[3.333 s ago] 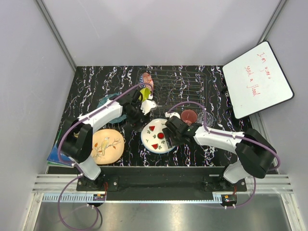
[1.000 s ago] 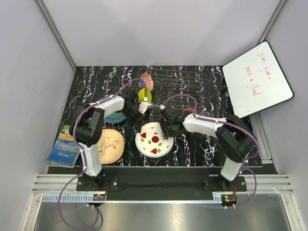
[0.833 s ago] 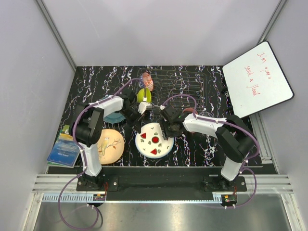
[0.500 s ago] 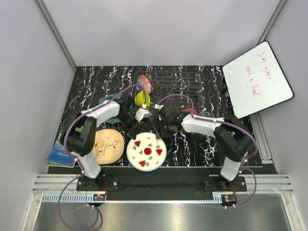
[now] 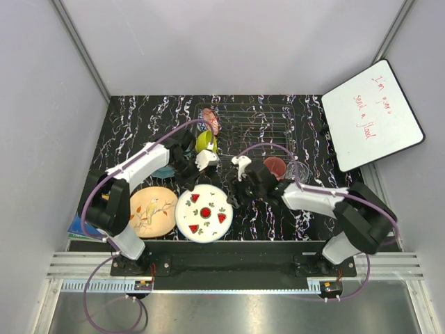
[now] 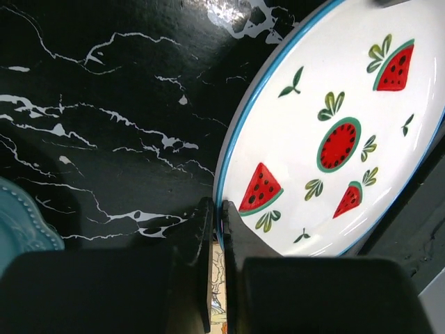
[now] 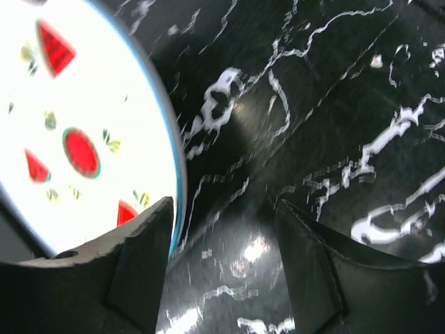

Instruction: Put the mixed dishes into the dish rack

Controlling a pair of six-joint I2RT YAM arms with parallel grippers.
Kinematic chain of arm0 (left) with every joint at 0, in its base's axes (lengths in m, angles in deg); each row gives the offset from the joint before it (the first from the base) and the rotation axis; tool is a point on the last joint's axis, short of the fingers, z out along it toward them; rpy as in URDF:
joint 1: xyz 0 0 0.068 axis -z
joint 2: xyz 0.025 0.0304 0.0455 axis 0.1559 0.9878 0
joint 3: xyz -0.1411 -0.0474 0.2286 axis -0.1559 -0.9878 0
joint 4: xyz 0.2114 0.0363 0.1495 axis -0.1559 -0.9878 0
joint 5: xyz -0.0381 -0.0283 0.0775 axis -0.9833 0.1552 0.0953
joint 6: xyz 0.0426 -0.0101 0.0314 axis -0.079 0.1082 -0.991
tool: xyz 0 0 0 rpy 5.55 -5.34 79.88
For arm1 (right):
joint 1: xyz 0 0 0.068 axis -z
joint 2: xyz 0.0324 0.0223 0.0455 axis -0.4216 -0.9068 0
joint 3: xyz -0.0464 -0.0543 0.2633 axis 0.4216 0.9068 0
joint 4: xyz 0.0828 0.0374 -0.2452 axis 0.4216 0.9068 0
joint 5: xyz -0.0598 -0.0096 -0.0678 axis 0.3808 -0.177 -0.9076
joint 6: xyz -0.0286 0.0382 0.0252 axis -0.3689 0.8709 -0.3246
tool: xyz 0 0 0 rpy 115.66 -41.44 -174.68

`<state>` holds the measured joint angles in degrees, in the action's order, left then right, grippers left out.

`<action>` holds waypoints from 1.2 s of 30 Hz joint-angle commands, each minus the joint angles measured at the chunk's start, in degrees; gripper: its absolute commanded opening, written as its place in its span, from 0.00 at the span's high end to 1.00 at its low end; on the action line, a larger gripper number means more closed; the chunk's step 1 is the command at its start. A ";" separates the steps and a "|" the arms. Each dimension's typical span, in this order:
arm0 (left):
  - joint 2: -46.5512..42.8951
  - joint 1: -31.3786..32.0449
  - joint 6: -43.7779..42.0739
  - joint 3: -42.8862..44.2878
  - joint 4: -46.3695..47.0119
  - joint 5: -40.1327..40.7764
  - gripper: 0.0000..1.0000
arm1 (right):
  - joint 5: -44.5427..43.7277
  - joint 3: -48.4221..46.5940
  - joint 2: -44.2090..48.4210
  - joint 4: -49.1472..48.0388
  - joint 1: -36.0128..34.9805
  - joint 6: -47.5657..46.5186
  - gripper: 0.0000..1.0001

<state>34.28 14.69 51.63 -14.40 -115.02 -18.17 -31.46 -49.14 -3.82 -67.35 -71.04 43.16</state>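
The white plate with red slices (image 5: 204,213) (image 6: 334,139) lies tilted near the table's front, next to the peach floral plate (image 5: 154,211). My left gripper (image 5: 197,182) (image 6: 219,209) is shut on its blue rim. Just right of the plate, my right gripper (image 5: 235,195) (image 7: 222,223) stands open over bare tabletop with nothing in it, the plate (image 7: 76,125) beside its left finger. The lime-yellow bowl (image 5: 204,141) and red patterned bowl (image 5: 212,122) stand at the left edge of the dish rack (image 5: 261,125). The pink mug (image 5: 273,167) and clear glass (image 5: 299,171) stand before the rack. The teal plate (image 5: 165,171) (image 6: 21,223) is half hidden under my left arm.
A white board with red writing (image 5: 372,115) leans at the back right. A blue-green book (image 5: 80,227) lies at the front left edge. Grey walls enclose the black marbled table (image 5: 132,125) on three sides.
The white plate has moved toward the front left, now in my left gripper. My right gripper has moved a little to the left and stands just right of the plate.
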 commanded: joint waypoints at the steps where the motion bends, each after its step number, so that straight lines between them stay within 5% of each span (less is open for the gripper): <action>1: -0.85 0.07 -2.69 3.97 1.75 2.15 1.00 | 3.00 7.11 8.34 -14.36 0.32 -5.38 0.32; 18: -2.17 2.27 -8.14 10.74 2.46 0.39 1.00 | 12.75 -0.18 2.11 -12.88 0.40 -8.55 0.30; 27: -3.49 2.62 -11.13 9.78 2.37 1.09 1.00 | -0.42 -1.24 8.60 -7.78 1.19 -16.19 0.27; 36: -6.65 2.71 -12.98 8.99 5.52 -1.80 1.00 | 5.45 -1.68 4.48 -12.17 2.16 -12.35 0.27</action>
<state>32.80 17.27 41.34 -6.75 -114.81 -17.56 -27.94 -48.84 2.67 -75.98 -69.12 29.08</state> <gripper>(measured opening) 0.056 0.739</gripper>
